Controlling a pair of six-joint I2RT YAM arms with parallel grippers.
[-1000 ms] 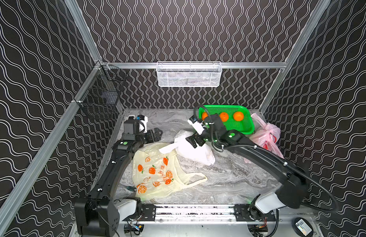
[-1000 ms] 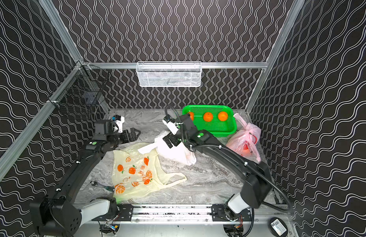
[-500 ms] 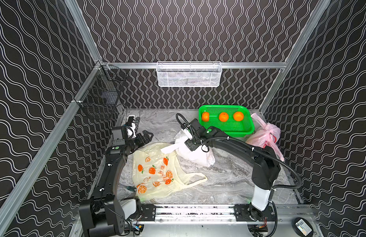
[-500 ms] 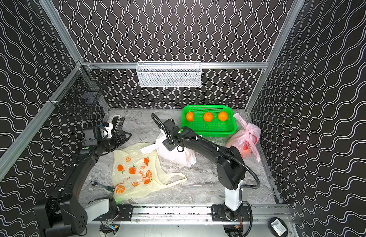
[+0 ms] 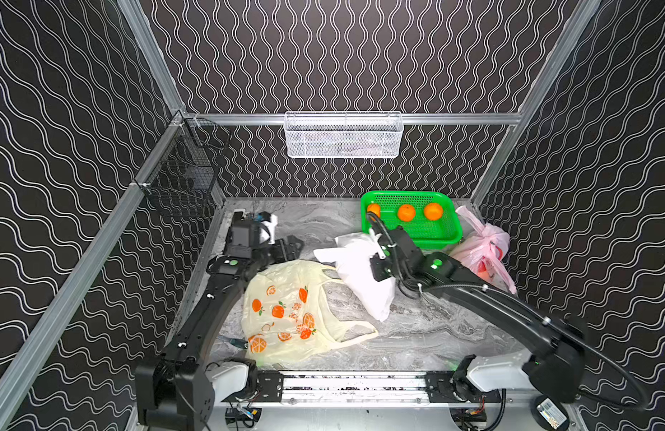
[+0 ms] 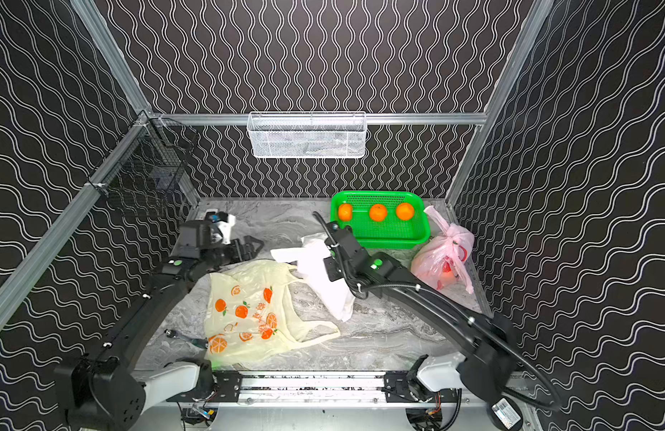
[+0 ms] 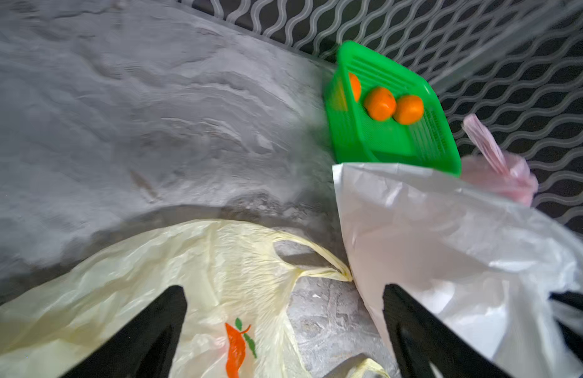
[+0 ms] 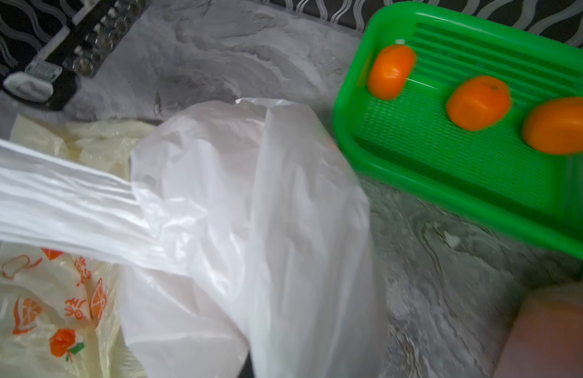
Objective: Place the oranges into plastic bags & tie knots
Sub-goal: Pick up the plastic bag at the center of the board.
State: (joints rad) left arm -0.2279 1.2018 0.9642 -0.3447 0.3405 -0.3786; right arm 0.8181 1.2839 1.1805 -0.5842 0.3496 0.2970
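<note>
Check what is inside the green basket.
Three oranges lie in a row in the green basket. Nothing else shows; the right arm covers its near-left corner in both top views.

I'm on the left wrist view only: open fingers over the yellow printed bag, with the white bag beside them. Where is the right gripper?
Observer: The right gripper is shut at the top of the white bag and appears to be pinching it. The plastic hides its fingertips.
Operator: Is the yellow bag lying open?
Observer: In both top views the yellow bag lies flat. Its second handle loop stretches toward the base rail.
Operator: And the pink bag?
Observer: The pink bag sits bulging by the right wall, beside the green basket, and red shows through it.
</note>
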